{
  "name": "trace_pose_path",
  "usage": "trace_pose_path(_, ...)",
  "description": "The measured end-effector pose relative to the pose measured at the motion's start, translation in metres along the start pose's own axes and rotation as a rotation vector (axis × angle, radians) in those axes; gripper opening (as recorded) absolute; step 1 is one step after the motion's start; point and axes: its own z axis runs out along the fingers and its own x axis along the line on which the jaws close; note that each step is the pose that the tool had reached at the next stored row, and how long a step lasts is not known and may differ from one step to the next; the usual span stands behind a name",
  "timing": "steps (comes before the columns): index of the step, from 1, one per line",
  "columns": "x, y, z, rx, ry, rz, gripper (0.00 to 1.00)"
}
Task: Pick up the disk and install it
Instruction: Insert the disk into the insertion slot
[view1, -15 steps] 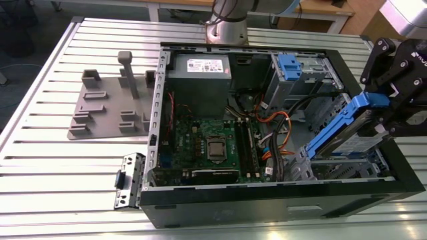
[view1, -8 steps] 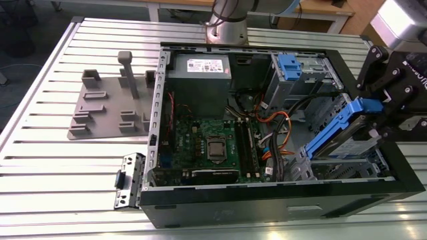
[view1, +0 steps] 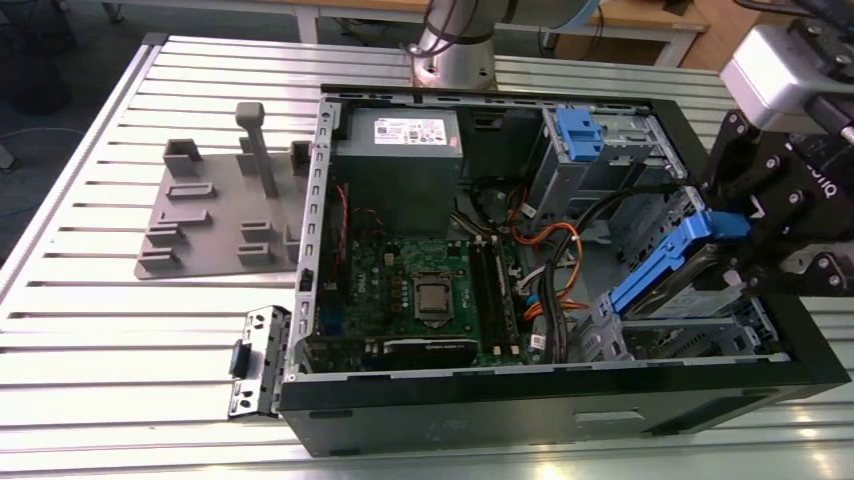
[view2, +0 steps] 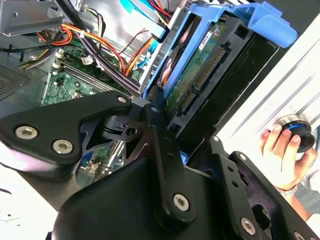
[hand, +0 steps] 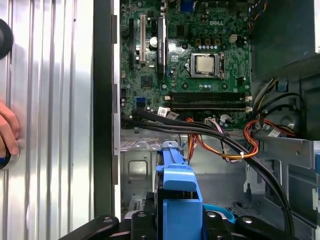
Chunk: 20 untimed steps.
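Note:
The disk (view1: 667, 272), silver with blue plastic side rails, hangs tilted over the metal drive cage (view1: 607, 340) at the exterior view's right end of the open computer case (view1: 534, 410). My gripper (view1: 727, 245) is shut on its upper end, near the blue tab. In the second wrist view the disk (view2: 200, 70) shows its circuit side and connector, with my gripper (view2: 182, 135) clamped on the blue rail. In the first wrist view the disk's blue rail (hand: 177, 185) stands edge-on between my black fingers (hand: 145, 221), above the cage floor.
A motherboard (view1: 420, 290) lies in the case, with orange and black cables (view1: 561, 260) running beside the cage. A grey box with a white sticker (view1: 400, 150) sits at the back. A grey slotted stand (view1: 220, 210) lies at the exterior view's left. A person's hand (view2: 282, 150) rests on a knob.

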Motion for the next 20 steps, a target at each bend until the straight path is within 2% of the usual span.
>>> trace_pose_path(3,0.0002,-0.0001,0.0046,0.0001,0.0001,0.0,0.36)
trace_pose_path(10,0.0003,-0.0001,0.0049,0.0,0.0004,0.0,0.36)
trace_pose_path(11,0.0003,-0.0001,0.005,0.0001,0.0001,0.0,0.37)
trace_pose_path(12,0.0003,-0.0001,0.0049,0.0,0.0001,0.0,0.44)
trace_pose_path(20,0.0003,-0.0001,0.005,0.0,0.0001,0.0,0.42)
